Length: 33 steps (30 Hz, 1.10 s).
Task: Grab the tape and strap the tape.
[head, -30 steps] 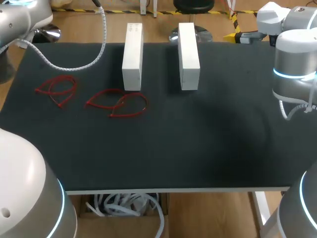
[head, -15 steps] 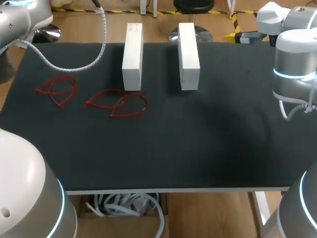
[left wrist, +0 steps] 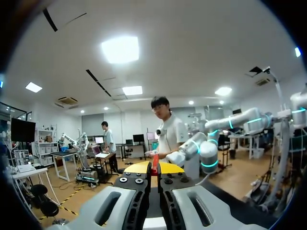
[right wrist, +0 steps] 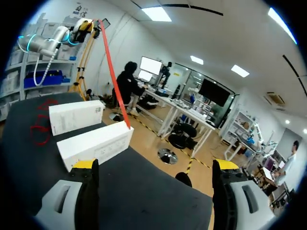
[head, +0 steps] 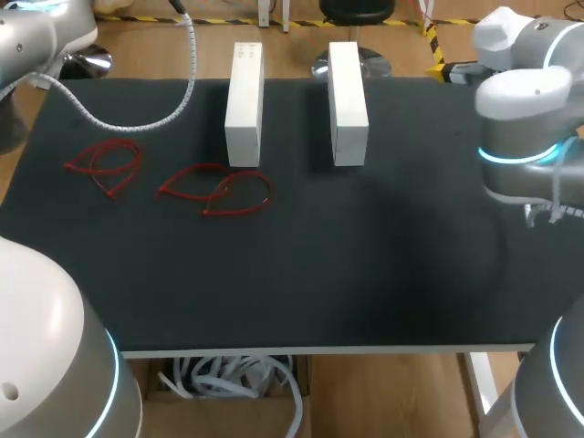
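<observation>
Left gripper (left wrist: 155, 168), raised off the table (head: 365, 265) and outside the head view: the yellow tips are pinched nearly together on a length of red tape (right wrist: 112, 72). The height probably serves to let the strip hang free for strapping. In the right wrist view the tape runs taut and straight down from that gripper to the top corner of the nearer of two white boxes (head: 347, 102). Whether it touches the box cannot be told.

Right gripper (right wrist: 154, 165): fingers spread wide and holding nothing, low over the table, apparently ready to take the free end. The tape lies well ahead of it, beyond the nearer box. Two red loops (head: 219, 190) lie flat at the head view's left, far from both grippers.
</observation>
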### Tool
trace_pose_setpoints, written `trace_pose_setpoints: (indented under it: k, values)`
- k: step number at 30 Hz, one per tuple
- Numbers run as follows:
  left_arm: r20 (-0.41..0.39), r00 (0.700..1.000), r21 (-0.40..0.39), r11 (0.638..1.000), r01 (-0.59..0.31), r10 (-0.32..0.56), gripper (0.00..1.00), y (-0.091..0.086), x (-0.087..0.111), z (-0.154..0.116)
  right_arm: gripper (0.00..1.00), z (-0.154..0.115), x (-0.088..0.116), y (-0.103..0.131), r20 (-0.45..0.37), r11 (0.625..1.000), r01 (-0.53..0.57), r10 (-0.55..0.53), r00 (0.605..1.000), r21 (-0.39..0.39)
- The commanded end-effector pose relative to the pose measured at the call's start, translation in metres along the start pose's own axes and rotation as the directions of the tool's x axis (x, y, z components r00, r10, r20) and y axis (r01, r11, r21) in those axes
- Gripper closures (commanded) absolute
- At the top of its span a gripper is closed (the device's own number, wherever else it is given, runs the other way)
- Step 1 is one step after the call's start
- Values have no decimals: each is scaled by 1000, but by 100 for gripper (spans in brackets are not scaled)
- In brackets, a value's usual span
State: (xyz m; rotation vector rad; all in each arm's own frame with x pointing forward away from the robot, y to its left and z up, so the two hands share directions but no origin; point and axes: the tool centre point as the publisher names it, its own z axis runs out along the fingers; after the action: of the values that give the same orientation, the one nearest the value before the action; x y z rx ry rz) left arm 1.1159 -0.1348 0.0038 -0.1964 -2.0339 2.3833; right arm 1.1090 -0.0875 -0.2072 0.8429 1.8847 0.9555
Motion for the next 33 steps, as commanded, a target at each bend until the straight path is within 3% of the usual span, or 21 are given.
trace_pose_setpoints:
  k: [1,6,10,12,17,19,21,23,24,25,26,27,33]
  values:
    - [5,1000,0,1000,-1,1,100,0,2,1,0,-7,7,6,193,986,9,24,981,-164]
    - [5,1000,0,1000,-1,1,100,0,2,1,0,-7,8,13,158,956,-11,60,986,-293]
    - [5,1000,0,1000,-1,1,100,0,2,1,0,-8,7,20,100,928,-169,213,972,-333]
    - [5,1000,0,1000,-1,1,100,0,2,1,0,-10,4,23,94,900,-291,337,937,-324]
    - [5,1000,0,1000,-1,1,100,0,2,1,0,-15,0,31,46,760,-603,629,776,-242]
    - [5,1000,0,1000,-1,1,100,0,2,1,0,-18,0,34,29,712,-672,690,723,-205]
    - [5,1000,0,1000,-1,1,100,0,2,1,0,-21,1,39,23,687,-714,722,691,-137]
    - [5,1000,0,1000,-1,1,100,0,2,1,0,-22,3,43,16,699,-714,715,699,-38]
    - [5,1000,0,1000,-1,1,100,0,2,1,0,-25,3,45,6,679,-733,734,679,-49]
    - [5,1000,0,1000,-1,1,100,0,2,1,0,-25,3,48,-17,716,-698,698,716,-17]
    - [5,1000,0,1000,-1,1,100,0,2,1,0,-26,3,50,-20,712,-701,701,713,-37]
    - [5,1000,0,1000,-1,1,100,0,2,1,0,-27,0,51,-32,786,-618,617,786,-7]
    - [5,1000,0,1000,-1,1,100,0,2,1,0,-27,0,51,-32,786,-618,617,786,-7]
